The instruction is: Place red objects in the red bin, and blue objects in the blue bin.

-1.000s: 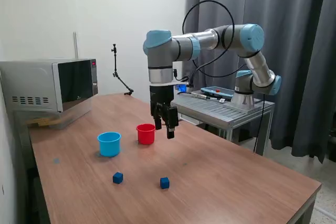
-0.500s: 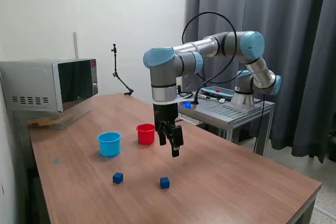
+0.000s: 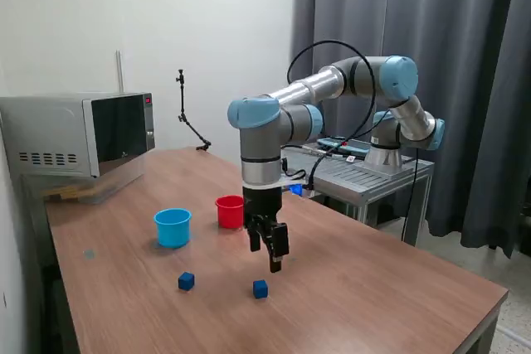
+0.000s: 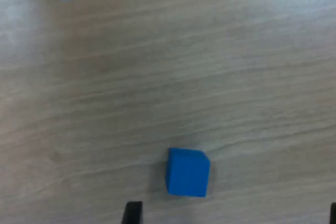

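Leftmost on the wooden table stands the blue bin, then the red bin. Nearer the camera lie two blue cubes, well apart. Above the right-hand cube hangs the gripper, fingers spread, holding nothing.

Silver-grey tubular robot arm with light blue joint caps

A thin black cable loops above it; below the silver wrist sits the black two-finger end effector, its dark fingertips squared.
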